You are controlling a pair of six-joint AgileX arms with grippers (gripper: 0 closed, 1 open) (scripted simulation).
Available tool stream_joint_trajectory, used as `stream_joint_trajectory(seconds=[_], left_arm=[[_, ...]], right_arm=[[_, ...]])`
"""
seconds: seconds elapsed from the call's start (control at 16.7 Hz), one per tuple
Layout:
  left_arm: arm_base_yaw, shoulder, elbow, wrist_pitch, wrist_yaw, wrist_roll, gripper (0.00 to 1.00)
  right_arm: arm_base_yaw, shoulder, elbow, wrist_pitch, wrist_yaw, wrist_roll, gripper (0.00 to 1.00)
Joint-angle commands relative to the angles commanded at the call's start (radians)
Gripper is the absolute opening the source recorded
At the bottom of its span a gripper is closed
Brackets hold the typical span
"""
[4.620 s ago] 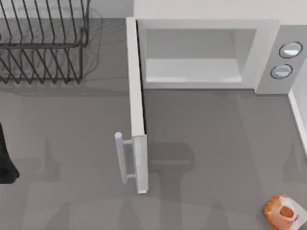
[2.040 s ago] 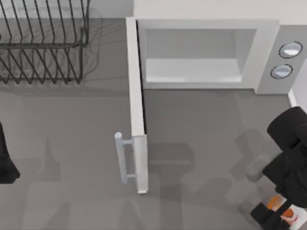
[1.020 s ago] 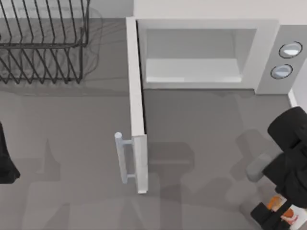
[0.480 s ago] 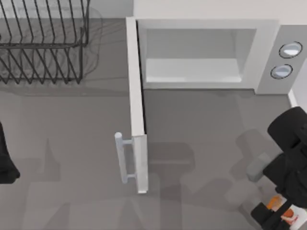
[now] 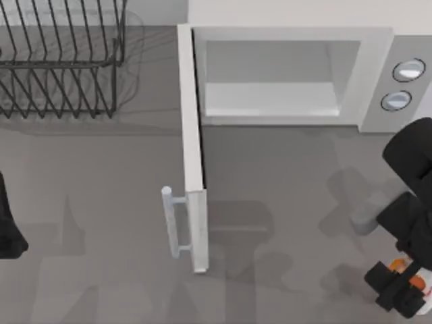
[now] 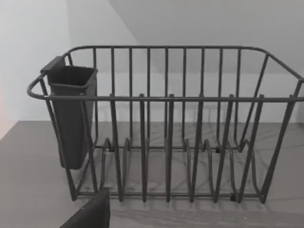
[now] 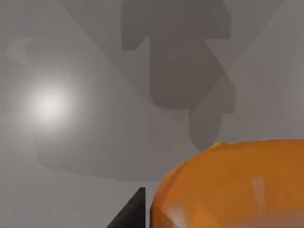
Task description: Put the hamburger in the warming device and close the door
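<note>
The hamburger (image 5: 403,266), an orange bun with a whitish edge, is at the table's front right corner, and my right gripper (image 5: 399,283) is shut on it. Up close in the right wrist view, the hamburger (image 7: 237,185) is a glossy orange dome beside one black fingertip (image 7: 130,213). The warming device (image 5: 370,74) is a white microwave at the back, and its pale cavity (image 5: 270,81) is bare. Its door (image 5: 192,135) is swung wide open toward the front, with the bar handle (image 5: 171,223) at its near end. My left arm (image 5: 7,229) is parked at the left edge.
A black wire dish rack (image 5: 61,61) stands at the back left. In the left wrist view the rack (image 6: 166,128) has a dark cup holder (image 6: 71,114) on one end. Grey tabletop (image 5: 290,202) lies between the door and my right arm.
My right arm came in over the hamburger and closed on it. In the last half second the gripper and hamburger shifted slightly right and toward the back, with the shadow separating below.
</note>
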Motion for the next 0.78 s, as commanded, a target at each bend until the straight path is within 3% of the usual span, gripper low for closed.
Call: stream_joint_trajectory(seconds=[0.3,0.78], left_arm=[[0.000,0.000,0.000,0.000,0.000,0.000,1.00],[0.000,0.000,0.000,0.000,0.000,0.000,1.00]], right_arm=[[-0.005,-0.090,0.130,-0.210,0.000,-0.002,0.00],[0.004,-0.079,0.146,-0.188,0.012,0.007,0.00]])
